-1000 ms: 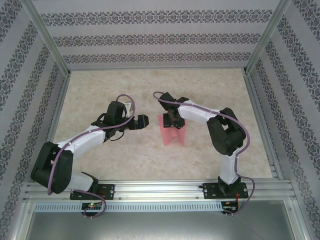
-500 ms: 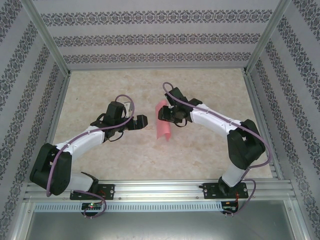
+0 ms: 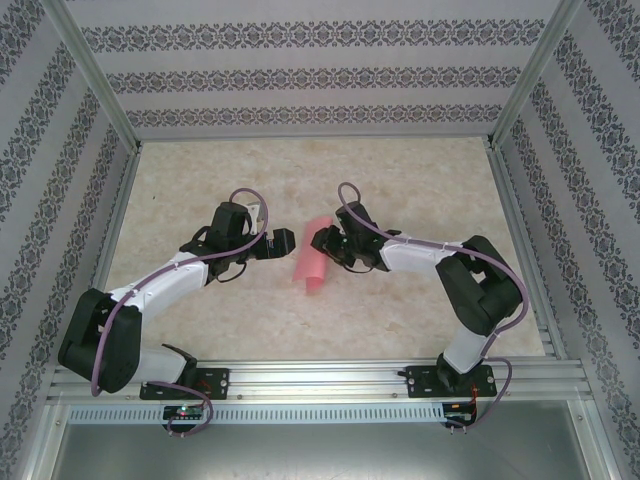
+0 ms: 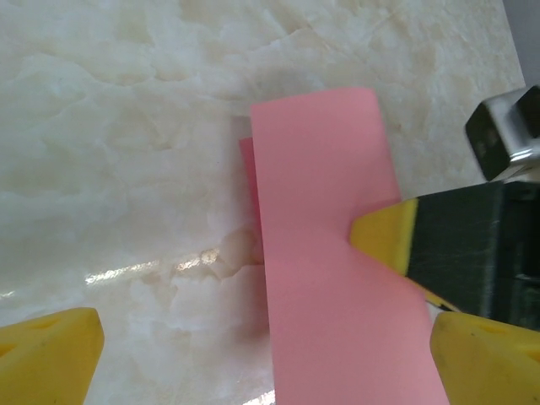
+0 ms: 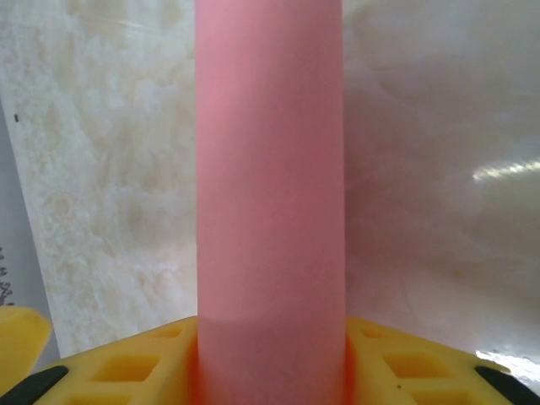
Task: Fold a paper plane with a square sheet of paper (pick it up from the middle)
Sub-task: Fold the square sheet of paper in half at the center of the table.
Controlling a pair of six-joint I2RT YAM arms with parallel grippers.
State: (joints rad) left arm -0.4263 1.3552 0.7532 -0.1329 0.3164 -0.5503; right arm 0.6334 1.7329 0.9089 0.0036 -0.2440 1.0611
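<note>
The square sheet of paper [image 3: 311,266] is pink and bent over into a narrow curved strip, held off the marble table [image 3: 400,180]. My right gripper [image 3: 324,241] is shut on its upper part. In the right wrist view the paper [image 5: 270,169] rises from between the yellow fingers [image 5: 118,371] of the right gripper [image 5: 270,364]. My left gripper [image 3: 286,243] stands open just left of the sheet. In the left wrist view the paper [image 4: 333,253] hangs between that gripper's spread fingertips [image 4: 51,354], off centre toward the right one, with the right gripper's yellow finger [image 4: 384,236] against the sheet's right edge.
Patterned walls [image 3: 320,80] and aluminium frame posts [image 3: 95,80] enclose the table on three sides. A metal rail [image 3: 320,380] carrying both arm bases runs along the near edge. Bare marble lies behind and to either side of the grippers.
The right arm has lifted the paper off the table and swung it left and nearer, up to the left gripper. The sheet now hangs as a narrow strip. The left arm has barely moved.
</note>
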